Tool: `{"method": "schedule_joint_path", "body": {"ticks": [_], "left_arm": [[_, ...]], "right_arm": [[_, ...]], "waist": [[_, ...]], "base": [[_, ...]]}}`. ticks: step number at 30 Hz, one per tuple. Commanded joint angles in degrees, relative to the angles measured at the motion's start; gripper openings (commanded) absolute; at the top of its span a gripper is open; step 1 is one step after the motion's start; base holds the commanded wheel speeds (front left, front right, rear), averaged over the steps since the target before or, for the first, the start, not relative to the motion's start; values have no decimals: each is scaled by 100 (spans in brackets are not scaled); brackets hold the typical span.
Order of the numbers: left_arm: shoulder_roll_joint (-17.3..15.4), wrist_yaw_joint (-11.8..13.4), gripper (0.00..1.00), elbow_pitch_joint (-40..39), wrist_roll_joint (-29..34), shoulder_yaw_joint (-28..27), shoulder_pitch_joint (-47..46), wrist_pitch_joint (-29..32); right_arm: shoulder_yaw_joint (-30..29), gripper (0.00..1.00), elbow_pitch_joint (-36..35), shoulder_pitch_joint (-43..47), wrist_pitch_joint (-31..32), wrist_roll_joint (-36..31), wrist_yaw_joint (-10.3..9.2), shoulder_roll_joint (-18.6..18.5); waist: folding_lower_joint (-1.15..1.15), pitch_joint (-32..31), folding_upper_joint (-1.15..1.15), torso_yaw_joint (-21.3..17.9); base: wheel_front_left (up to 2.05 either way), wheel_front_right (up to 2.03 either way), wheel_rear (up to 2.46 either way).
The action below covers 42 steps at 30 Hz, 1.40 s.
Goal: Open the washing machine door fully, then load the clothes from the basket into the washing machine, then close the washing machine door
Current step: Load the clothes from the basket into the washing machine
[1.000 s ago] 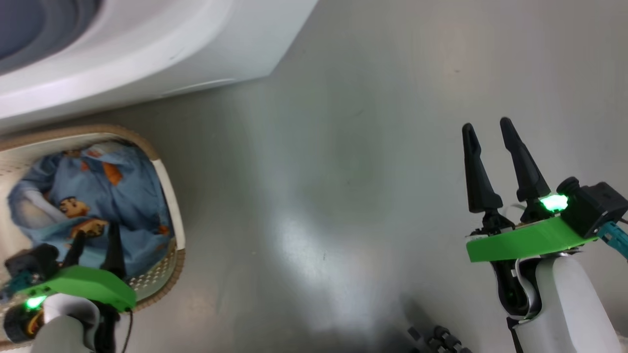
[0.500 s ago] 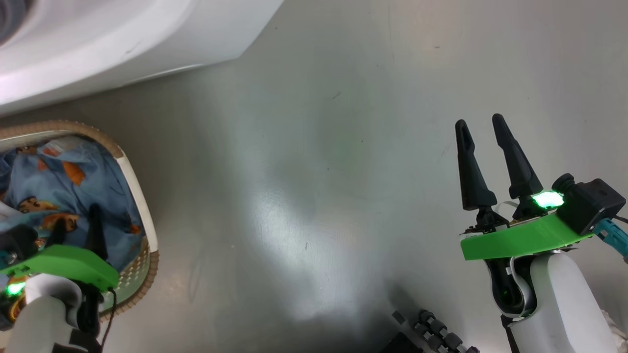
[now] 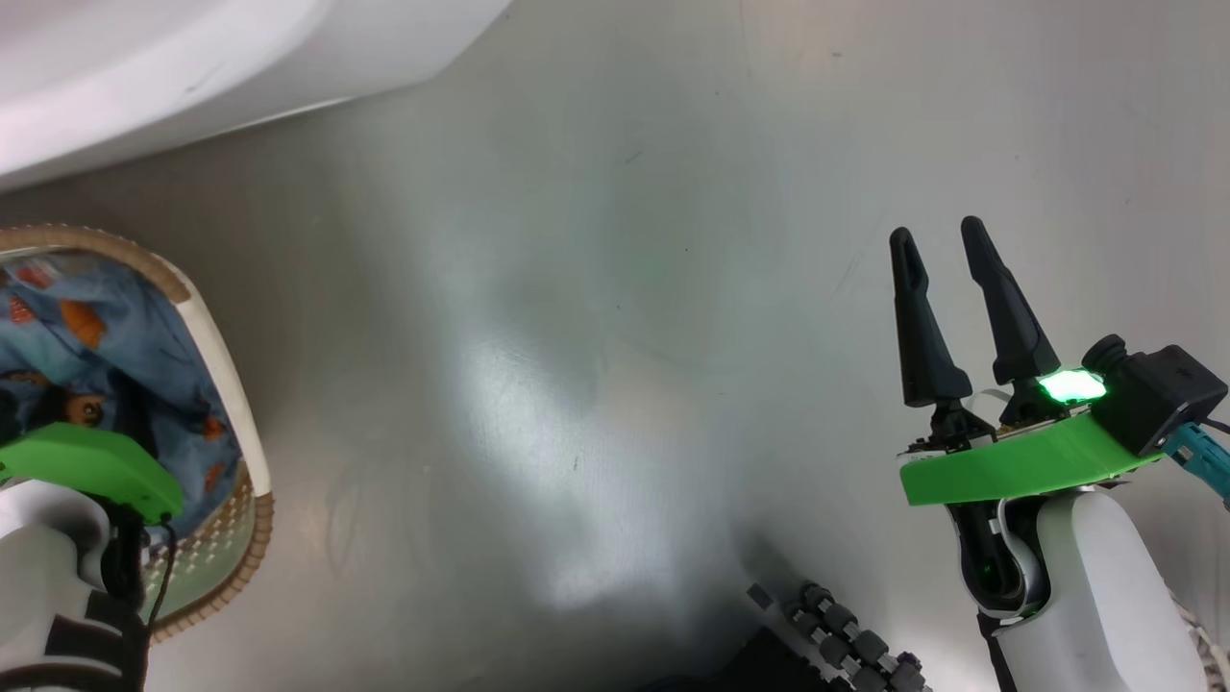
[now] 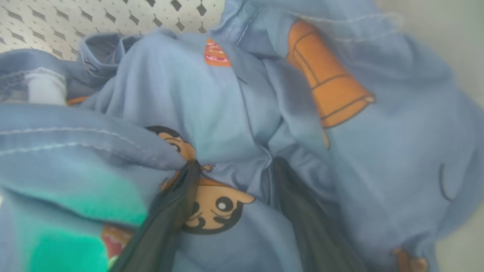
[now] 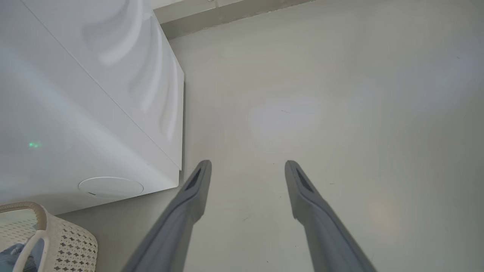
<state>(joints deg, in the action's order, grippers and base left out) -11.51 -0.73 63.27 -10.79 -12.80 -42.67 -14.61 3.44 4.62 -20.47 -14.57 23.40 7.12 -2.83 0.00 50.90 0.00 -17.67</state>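
Note:
The cream basket (image 3: 223, 384) stands on the floor at the left of the head view, below the white washing machine (image 3: 192, 77). Light blue clothes (image 3: 86, 327) with orange cartoon figures lie in it. My left gripper (image 4: 234, 162) is open, with both fingertips pressed down into the clothes (image 4: 234, 113) and a fold of fabric bunched between them. In the head view its green mount (image 3: 86, 471) hangs over the basket. My right gripper (image 3: 937, 231) is open over bare floor, far right of the basket. The washing machine door is out of view.
In the right wrist view, the washing machine (image 5: 94, 113) with its round hatch (image 5: 110, 187) stands left of my right gripper (image 5: 247, 163), above the basket (image 5: 68, 241). Glossy grey floor spreads between the arms. A dark ribbed part (image 3: 836, 644) lies at the bottom edge.
The head camera has turned, so the basket and machine have slid left in the picture. The left gripper's fingers, seen over the clothes before, still show dark against them just beyond its green mount. The right gripper stays open.

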Motion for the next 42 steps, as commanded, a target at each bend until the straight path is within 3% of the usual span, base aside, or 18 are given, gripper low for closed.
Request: {"method": "schedule_joint_path", "body": {"ticks": [1,4,5,6,7,20,42], "left_arm": [[-176,53,100,59,-7,-102,105,6],[-188,95,96,258,18,-34,-22,162],[-183,99,48,310,11,-24,-59,193],[-178,103,7,355,9,-10,-89,206],[-170,105,0,398,3,-1,-110,214],[120,-56,0,256,-170,-20,353,-32],[812,-348,0,-2959,-52,-115,2070,-39]], "right_arm": [[110,100,-116,99,-43,25,36,-5],[90,100,-112,85,-43,17,36,-5],[85,100,-110,78,-43,10,36,-5],[78,100,-109,71,-43,1,36,-5],[70,100,-111,63,-43,-8,36,-5],[-119,100,-141,119,-43,-259,36,-5],[-177,100,-78,400,-43,-414,36,-174]], "waist": [[0,46,0,-29],[0,61,0,-20],[0,56,0,-10],[0,46,0,5],[0,27,0,23],[0,-793,0,449],[0,-2046,0,1104]], "base": [[0,0,0],[0,0,0],[0,0,0],[0,0,0],[0,0,0],[0,0,0],[0,0,0]]}}
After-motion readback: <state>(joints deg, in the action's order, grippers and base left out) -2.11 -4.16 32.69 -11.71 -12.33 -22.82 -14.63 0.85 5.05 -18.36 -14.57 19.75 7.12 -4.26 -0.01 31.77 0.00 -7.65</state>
